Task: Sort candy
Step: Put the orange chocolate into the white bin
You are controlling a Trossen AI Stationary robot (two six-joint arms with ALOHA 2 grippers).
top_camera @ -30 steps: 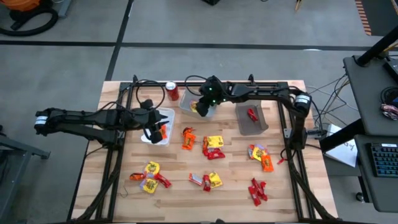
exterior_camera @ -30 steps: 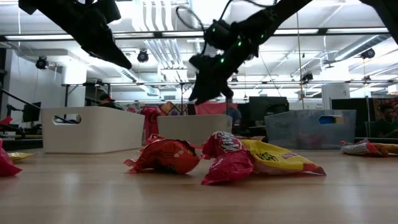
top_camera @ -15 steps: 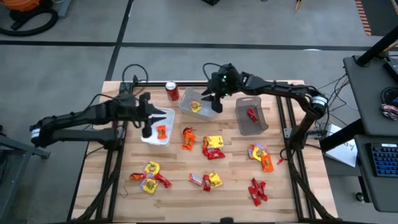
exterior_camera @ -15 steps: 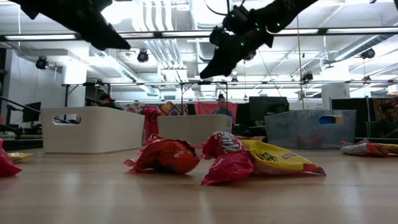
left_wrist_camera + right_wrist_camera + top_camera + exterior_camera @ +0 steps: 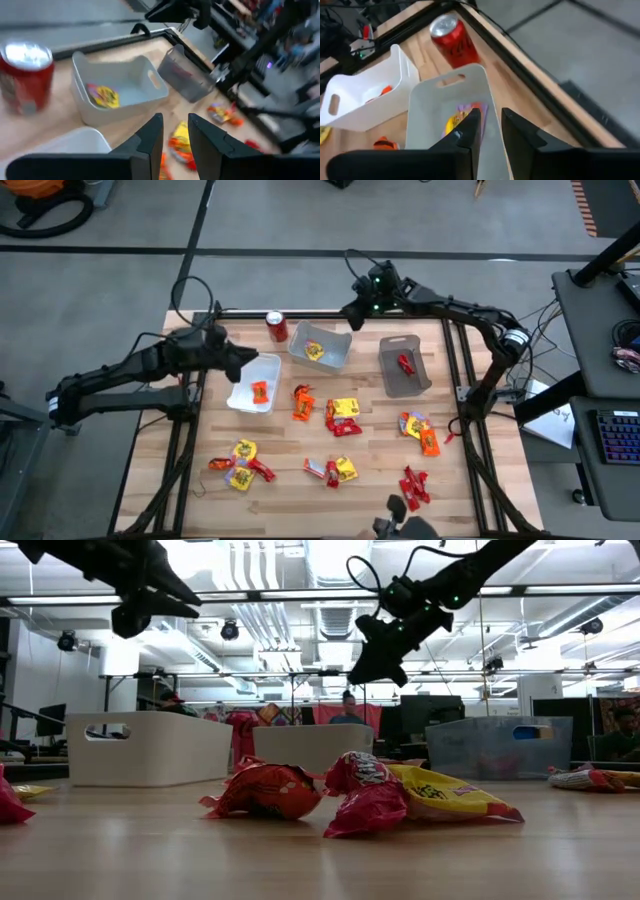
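Note:
Wrapped candy in red, yellow and orange lies in loose clusters on the wooden table, such as an orange piece (image 5: 302, 402) and a yellow-red pile (image 5: 343, 415). One orange piece (image 5: 259, 391) sits in the white bin (image 5: 268, 365). A yellow piece (image 5: 314, 351) sits in the pale middle bin (image 5: 335, 345), and a red one (image 5: 404, 364) in the grey bin (image 5: 412, 383). My left gripper (image 5: 238, 367) (image 5: 175, 120) hovers over the white bin's left rim, narrowly open and empty. My right gripper (image 5: 350, 308) (image 5: 490, 112) hangs high over the middle bin's far corner, narrowly open and empty.
A red soda can (image 5: 277, 326) stands at the far edge between the white and middle bins. More candy lies toward the near edge (image 5: 240, 463) (image 5: 335, 470) (image 5: 413, 485) and on the right (image 5: 420, 432). Black frame rails (image 5: 180, 430) (image 5: 470, 430) run down both table sides.
My left gripper has risen out of the white bin and drawn back toward the table's left; the orange candy stays in the bin. My right gripper has lifted from the middle bin and moved toward the far edge and right, uncovering the yellow candy lying there.

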